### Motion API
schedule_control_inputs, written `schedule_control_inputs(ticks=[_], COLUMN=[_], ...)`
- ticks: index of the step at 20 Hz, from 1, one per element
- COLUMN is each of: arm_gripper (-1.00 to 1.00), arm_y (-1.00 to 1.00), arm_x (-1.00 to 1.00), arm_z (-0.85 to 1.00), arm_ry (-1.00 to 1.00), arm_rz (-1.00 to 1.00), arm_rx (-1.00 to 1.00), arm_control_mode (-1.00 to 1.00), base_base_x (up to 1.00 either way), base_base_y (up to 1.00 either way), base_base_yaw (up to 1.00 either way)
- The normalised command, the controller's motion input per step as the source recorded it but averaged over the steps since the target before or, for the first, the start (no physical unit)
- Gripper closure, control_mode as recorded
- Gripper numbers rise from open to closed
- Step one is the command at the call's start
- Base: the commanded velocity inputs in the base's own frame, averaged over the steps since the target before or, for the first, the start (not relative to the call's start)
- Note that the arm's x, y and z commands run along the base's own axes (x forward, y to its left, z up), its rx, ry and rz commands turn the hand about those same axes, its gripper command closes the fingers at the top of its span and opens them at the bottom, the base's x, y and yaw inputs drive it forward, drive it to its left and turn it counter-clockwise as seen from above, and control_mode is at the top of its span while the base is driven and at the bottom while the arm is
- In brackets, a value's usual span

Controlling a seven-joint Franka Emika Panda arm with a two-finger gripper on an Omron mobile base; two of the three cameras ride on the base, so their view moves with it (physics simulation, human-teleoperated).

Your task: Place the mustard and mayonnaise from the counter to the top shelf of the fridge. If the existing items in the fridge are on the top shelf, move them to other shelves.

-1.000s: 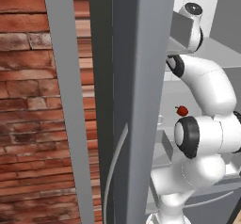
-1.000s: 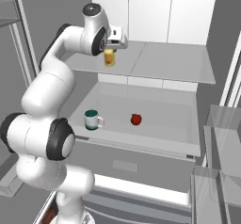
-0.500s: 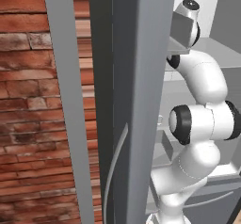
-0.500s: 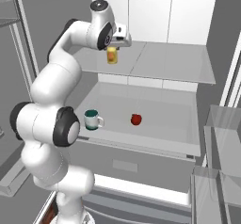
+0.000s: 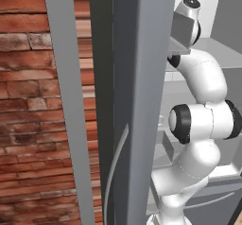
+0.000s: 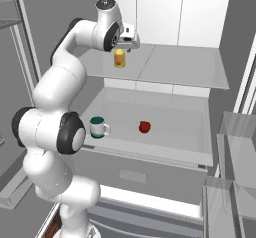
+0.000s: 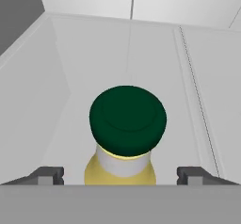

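The mustard point(image 6: 119, 58), a yellow bottle with a dark green cap, stands upright on the left part of the fridge's top shelf point(image 6: 175, 64). My gripper point(image 6: 120, 48) hangs just above it, open. In the hand view the mustard point(image 7: 127, 119) sits between my gripper's point(image 7: 121, 177) two fingertips point(image 7: 47, 176), which stand wide apart and clear of its sides. One shelf lower, the teal mug point(image 6: 99, 127) and the small red fruit point(image 6: 144, 127) rest on the wider grey shelf. The mayonnaise and the counter are out of view.
The fridge's open door edge point(image 5: 137, 101) and a red brick wall point(image 5: 28, 101) stand at the left of the left base view. Door bins point(image 6: 235, 132) show at the right. A drawer front point(image 6: 140, 174) runs below the lower shelf.
The jaws have opened and let go of the mustard, which now stands on the top shelf. The arm's elbow has swung slightly; the mug and fruit have not moved.
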Motion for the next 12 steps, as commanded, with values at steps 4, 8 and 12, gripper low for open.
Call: schedule_control_inputs(ticks=[4, 8, 12], arm_gripper=[-1.00, -1.00, -1.00], arm_y=[0.00, 0.00, 0.00], arm_x=[-0.18, -0.68, -0.88], arm_z=[0.00, 0.02, 0.01], arm_ry=[-0.03, -0.13, -0.23], arm_rz=[0.00, 0.00, 0.00], arm_rx=[0.00, 0.00, 0.00], arm_control_mode=[-1.00, -1.00, -1.00], base_base_x=[0.00, 0.00, 0.00], base_base_y=[0.00, 0.00, 0.00], base_base_yaw=[0.00, 0.00, 0.00])
